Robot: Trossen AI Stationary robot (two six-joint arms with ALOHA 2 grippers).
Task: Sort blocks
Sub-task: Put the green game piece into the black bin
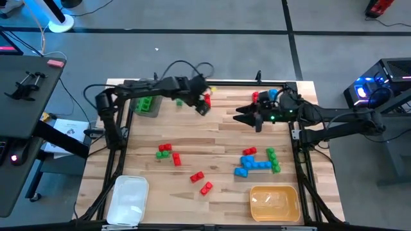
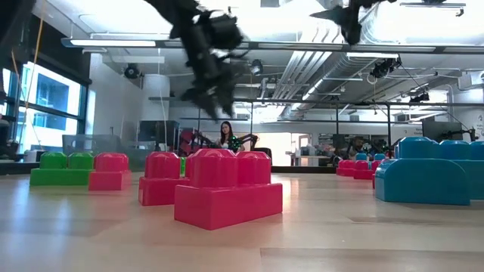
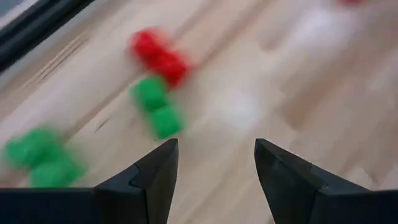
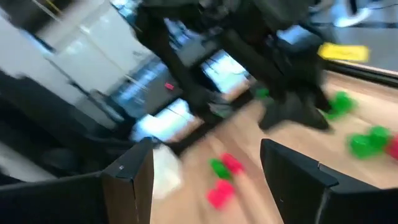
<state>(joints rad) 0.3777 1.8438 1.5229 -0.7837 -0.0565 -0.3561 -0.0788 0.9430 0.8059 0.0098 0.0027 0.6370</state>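
Note:
Red, green and blue blocks lie scattered on the wooden table. A red and green cluster (image 1: 167,153) and two red blocks (image 1: 201,182) sit near the middle, and a blue cluster (image 1: 251,166) with green blocks (image 1: 273,160) sits toward the right. My left gripper (image 1: 203,108) (image 3: 216,155) is open and empty, above the far middle of the table, with a red block (image 3: 160,56) and a green block (image 3: 158,107) ahead of it. My right gripper (image 1: 241,116) (image 4: 208,168) is open and empty, raised at the far right and pointing toward the left arm.
A grey tray (image 1: 137,110) at the far left holds green blocks (image 1: 147,103). A white tray (image 1: 128,200) sits at the near left and a yellow tray (image 1: 275,203) at the near right. Red and blue blocks (image 1: 264,96) lie by the far right edge. A black frame rims the table.

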